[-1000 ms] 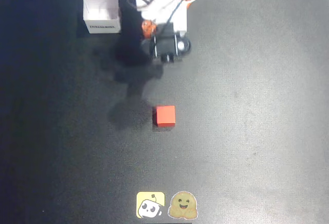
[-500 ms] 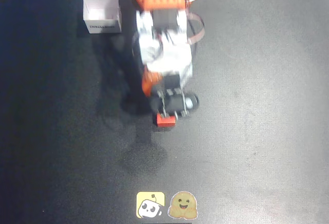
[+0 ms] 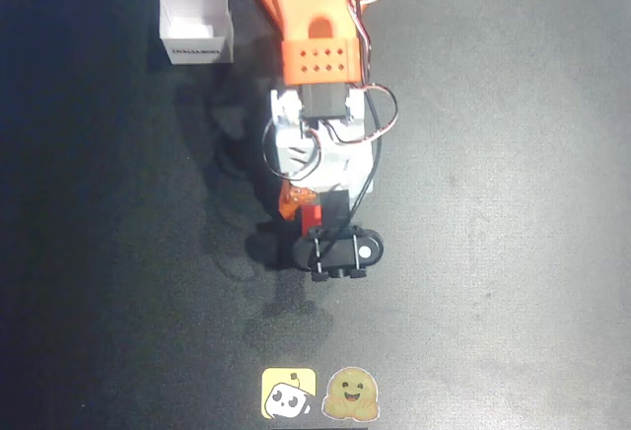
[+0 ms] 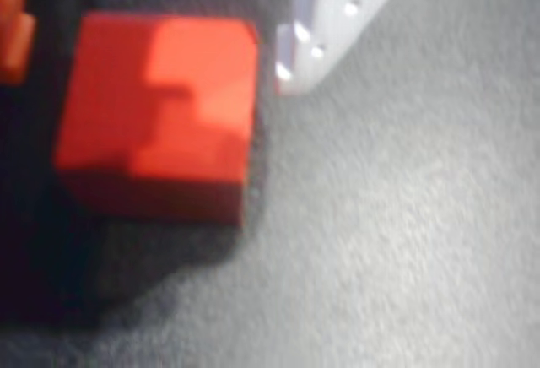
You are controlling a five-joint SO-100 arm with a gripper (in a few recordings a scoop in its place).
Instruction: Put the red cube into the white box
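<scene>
Dark matte tabletop (image 3: 513, 252), white box (image 3: 196, 24) at 11 o'clock, red cube (image 3: 312, 216) near centre under the arm, two cartoon stickers (image 3: 317, 394) at 6 o'clock edge

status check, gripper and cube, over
Gripper open, straddling the red cube, no squeeze seen. Cube on the table. White box top left in overhead view, empty, path clear.

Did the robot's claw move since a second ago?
Yes. In the overhead view the gripper went from near the white box down the picture to the red cube, nearer the two stickers.
</scene>
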